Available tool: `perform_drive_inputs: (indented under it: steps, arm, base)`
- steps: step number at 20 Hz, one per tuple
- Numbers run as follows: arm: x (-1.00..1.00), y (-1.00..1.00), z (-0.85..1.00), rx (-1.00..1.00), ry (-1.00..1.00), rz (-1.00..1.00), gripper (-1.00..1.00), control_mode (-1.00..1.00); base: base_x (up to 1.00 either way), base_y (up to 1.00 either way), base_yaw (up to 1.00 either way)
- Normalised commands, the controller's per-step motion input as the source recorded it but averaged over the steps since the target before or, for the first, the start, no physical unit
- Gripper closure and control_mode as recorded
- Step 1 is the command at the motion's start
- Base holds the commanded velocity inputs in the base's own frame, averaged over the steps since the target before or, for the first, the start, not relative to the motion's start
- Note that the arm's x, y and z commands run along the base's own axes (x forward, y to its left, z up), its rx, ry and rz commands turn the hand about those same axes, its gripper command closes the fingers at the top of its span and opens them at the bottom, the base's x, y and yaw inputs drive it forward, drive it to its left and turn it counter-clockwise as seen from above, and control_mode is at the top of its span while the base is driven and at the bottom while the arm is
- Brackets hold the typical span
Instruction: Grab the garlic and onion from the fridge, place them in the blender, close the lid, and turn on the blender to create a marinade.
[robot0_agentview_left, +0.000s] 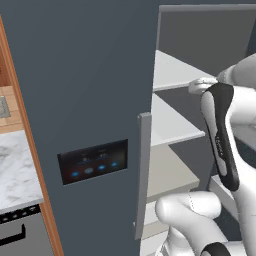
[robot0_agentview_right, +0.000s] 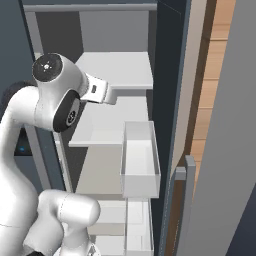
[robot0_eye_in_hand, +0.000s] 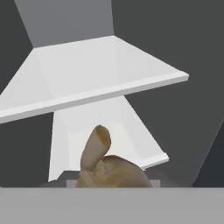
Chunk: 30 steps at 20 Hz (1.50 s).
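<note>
Item, fridge (robot0_agentview_left: 90, 75): I see the slate-grey door with its lit black panel (robot0_agentview_left: 93, 161) shut, the door to its right swung open, white shelves (robot0_agentview_right: 117, 70) inside. Item, gripper (robot0_eye_in_hand: 111, 183): I read it as clamped on the garlic (robot0_eye_in_hand: 105, 166), a tan bulb with upright stem, held between the fingertips inside the fridge, above a shelf.

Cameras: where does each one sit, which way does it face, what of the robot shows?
Left base view: behind-left, facing the fridge door panel and open shelves; arm at right.
Right base view: behind-right, facing the shelves and door bins; arm at left.
Hand view: on the hand, inside the fridge, garlic at the shut gripper.
Both base views share shelves and arm.
</note>
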Motion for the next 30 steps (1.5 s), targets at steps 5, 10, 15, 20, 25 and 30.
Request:
perform_drive_inputs:
  steps: [5,10,15,20,25,30]
  arm:
    - [-0.89,0.2,0.0,0.03,0.07,0.02,1.0,-1.0]
    - [-0.79,0.38,0.0,0.02,0.11,0.01,1.0,-1.0]
    - [-0.51,0.51,-0.16,0.0,0.13,0.02,1.0,-1.0]
    - [-0.1,0.42,-0.27,-0.07,0.17,0.02,1.0,-1.0]
    - [0.0,0.18,-0.14,-0.05,0.12,0.0,1.0,-1.0]
    - [-0.28,0.01,-0.07,0.0,0.0,0.0,1.0,1.0]
  base:
    - [0.0,0.0,0.0]
    - [0.0,0.0,0.0]
    - [0.0,0.0,0.0]
    - [0.0,0.0,0.0]
    - [0.0,0.0,0.0]
    - [-0.4,0.0,0.0]
